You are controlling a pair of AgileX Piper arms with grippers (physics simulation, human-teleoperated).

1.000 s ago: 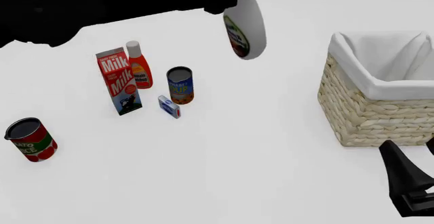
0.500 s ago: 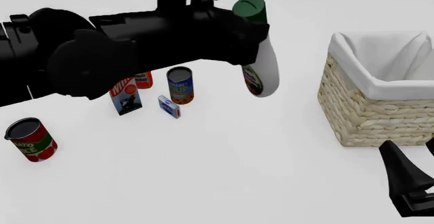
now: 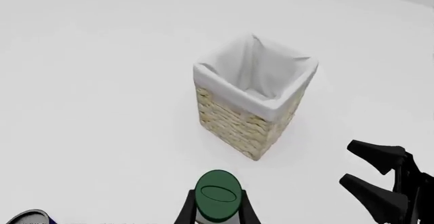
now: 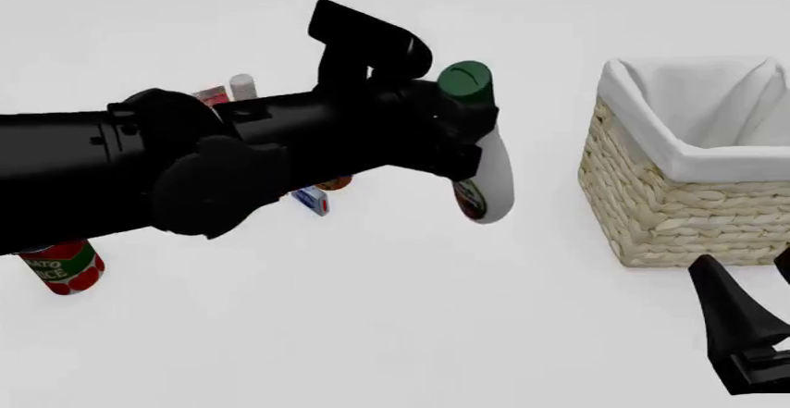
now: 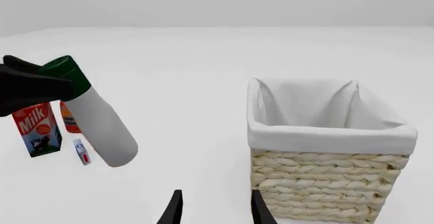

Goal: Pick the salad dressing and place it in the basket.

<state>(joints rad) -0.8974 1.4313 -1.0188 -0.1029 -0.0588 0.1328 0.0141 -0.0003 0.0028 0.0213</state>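
White desk below, my left gripper (image 4: 463, 121) clamps the salad dressing (image 4: 484, 163) in midair beside the basket (image 4: 691, 163); right gripper (image 5: 213, 209) spread open.

"Milk" on the red carton (image 5: 37, 127), right wrist view.

One basket (image 4: 672, 200) stands on the desk (image 4: 408, 334). There are two bottles: one white salad dressing bottle (image 4: 486, 172) with a green cap, held in the left end effector (image 4: 463, 135), and one orange bottle (image 5: 70, 120) with a white cap behind the arm. One milk carton (image 5: 36, 128) is in sight, and one small blue-and-white box (image 4: 311, 201). Two cans show: one red tomato can (image 4: 59, 266) and one partly hidden soup can (image 4: 333, 183). Two end effectors are present, the right end effector (image 4: 741, 334) being low beside the basket.
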